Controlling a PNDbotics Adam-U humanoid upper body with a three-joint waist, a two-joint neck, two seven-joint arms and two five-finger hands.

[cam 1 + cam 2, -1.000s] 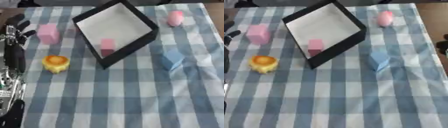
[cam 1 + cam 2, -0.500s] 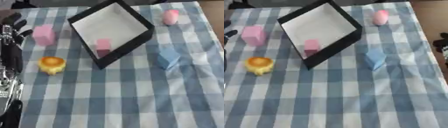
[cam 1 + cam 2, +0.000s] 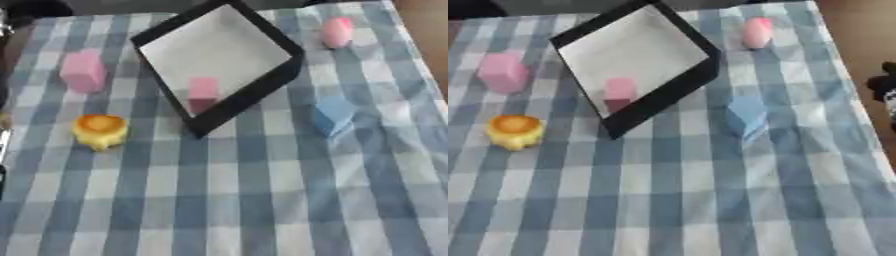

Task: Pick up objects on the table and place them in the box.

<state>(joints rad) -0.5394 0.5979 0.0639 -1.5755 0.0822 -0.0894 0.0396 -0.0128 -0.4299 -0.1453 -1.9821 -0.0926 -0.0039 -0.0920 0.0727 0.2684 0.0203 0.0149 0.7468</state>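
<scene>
— What are we looking at on the checked cloth (image 3: 262, 200) right now?

— We are seeing the black box (image 3: 262, 82) sitting toward the far middle, turned like a diamond and tilting, its white inside facing us. A pink block (image 3: 203, 90) is already lying inside it, down near the box's closest corner.

— And what is still waiting outside?

— Four things. A larger pink block (image 3: 83, 72) is standing to the left of the box, apart from it. Nearer to us on that side, a yellow round thing with an orange top (image 3: 99, 131) is sitting on the cloth, clear of the box's lower wall. A blue block (image 3: 747, 115) is resting to the right of the box, just beside its near right wall but not touching it, as far as we are able to judge. A pink rounded piece (image 3: 756, 32) is standing at the far right, well apart from the rest.

— Are we holding anything?

— Nothing is showing in either hand. Only a thin sliver of the left hand (image 3: 3, 27) is peeking in at the left edge, and we cannot tell how its fingers are standing. The right hand (image 3: 883, 86) is appearing as a dark lump at the right edge of the right eye view, off the cloth; we cannot tell whether its fingers are apart or together either
</scene>
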